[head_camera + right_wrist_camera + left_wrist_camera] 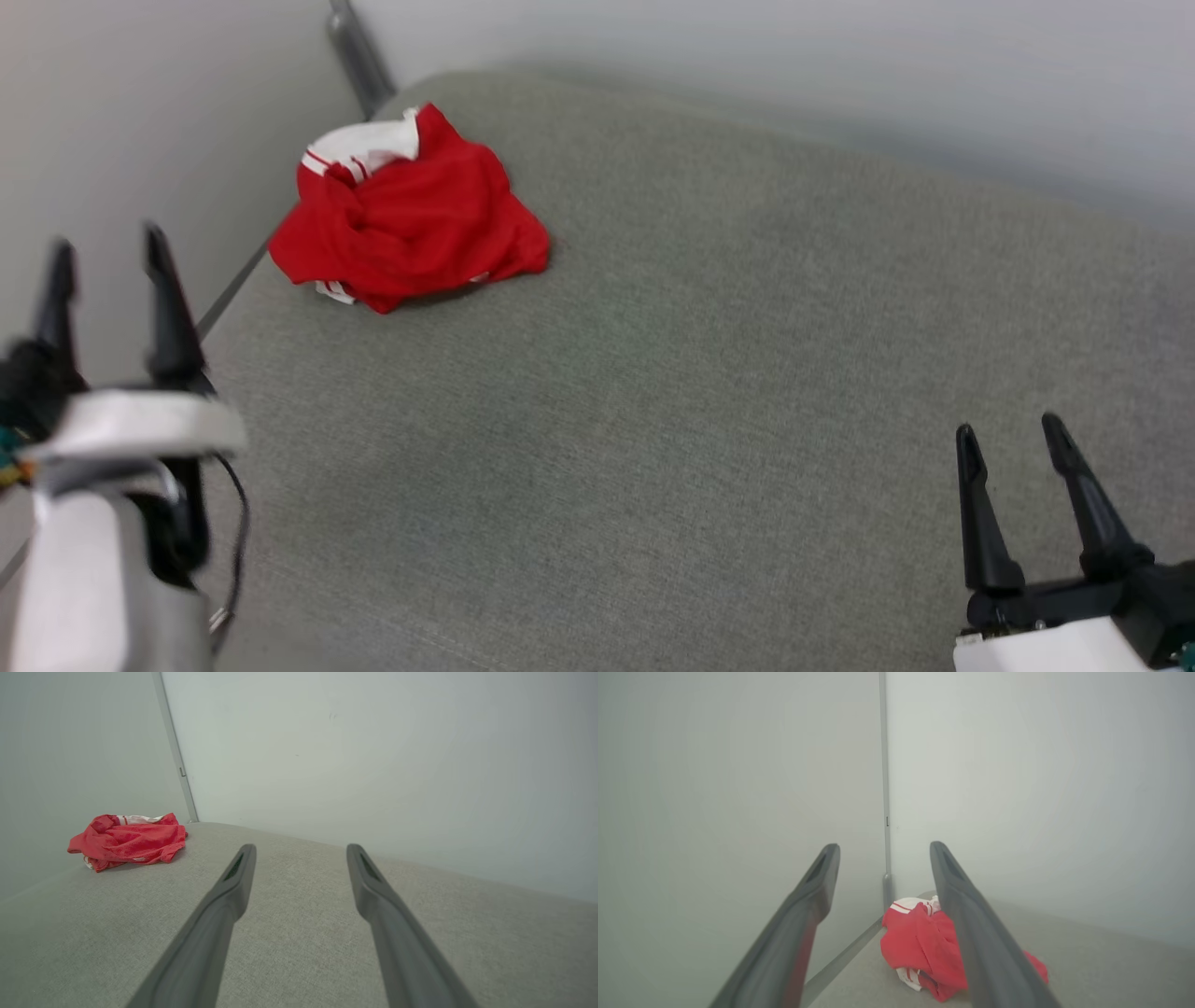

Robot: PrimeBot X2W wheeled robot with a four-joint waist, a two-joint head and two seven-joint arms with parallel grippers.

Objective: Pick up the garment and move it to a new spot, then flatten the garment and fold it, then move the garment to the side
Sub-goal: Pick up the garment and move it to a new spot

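Garment (411, 224): sits bunched in a low red heap at the far left corner of the grey counter (700, 373), close to the side wall (140, 112) and the metal corner strip (359, 56), well apart from both tools. Shows a white sleeve (373, 145) on the far side, toward the corner, and a bit of striped trim at the near left edge. Hides any print inside the folds. Offers no clear long axis: a rounded lump, only slightly wider across than deep in the head view.

Left tool (107, 243): hangs at the near left edge of the counter, blurred, fingers spread apart and empty, pointing ahead toward the corner. Frames the garment (920, 942) low between its fingers in its own wrist view, partly behind the right-hand finger there, so lines up almost straight with the heap. Judged the nearer arm by a wide margin.

Right tool (1008, 429): rests at the near right, likewise spread and holding nothing. Keeps the garment (128, 842) far off to its left in its wrist view, across bare counter, where the heap looks low and wide.

Step in hand, by judgement: first pick-up, not yet begun. Calls for a reach forward and slightly right by the left arm, down onto the top of the heap, with care for the wall close beside it.
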